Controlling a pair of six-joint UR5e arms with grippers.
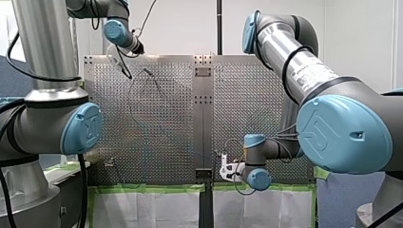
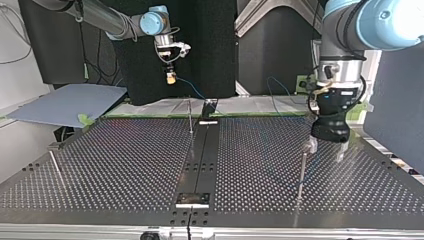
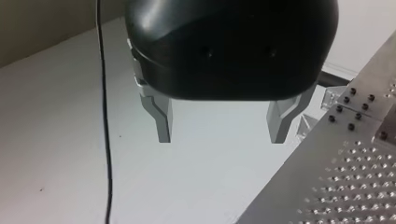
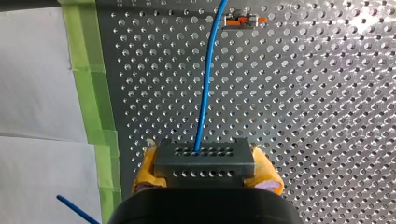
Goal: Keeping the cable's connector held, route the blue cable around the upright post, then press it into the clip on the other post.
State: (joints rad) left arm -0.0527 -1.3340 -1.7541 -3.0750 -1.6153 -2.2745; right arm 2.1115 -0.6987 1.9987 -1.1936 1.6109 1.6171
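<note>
Right tool [image 4: 205,176] pinching black connector [image 4: 204,158] between yellow pads [image 4: 145,170], hovering; blue cable [image 4: 208,79] running straight ahead from it, lengthwise over perforated surface [image 4: 327,140]. Left tool [image 3: 220,137] standing spread, gripping nothing, just beside upright post [image 2: 303,167], nearer it than right arm

my left arm [image 1: 45,47], my right arm [image 1: 304,66]: silver tubes, grey joints wearing light blue caps [image 1: 81,128], black cables [image 1: 14,61] running alongside. my right arm carrying small printed label [image 1: 309,71]. my left hand [image 3: 219,135] showing rounded black housing, grey metal fingers [image 3: 161,116]. my right hand [image 4: 205,170] showing yellow-orange pads [image 4: 144,170].
</note>
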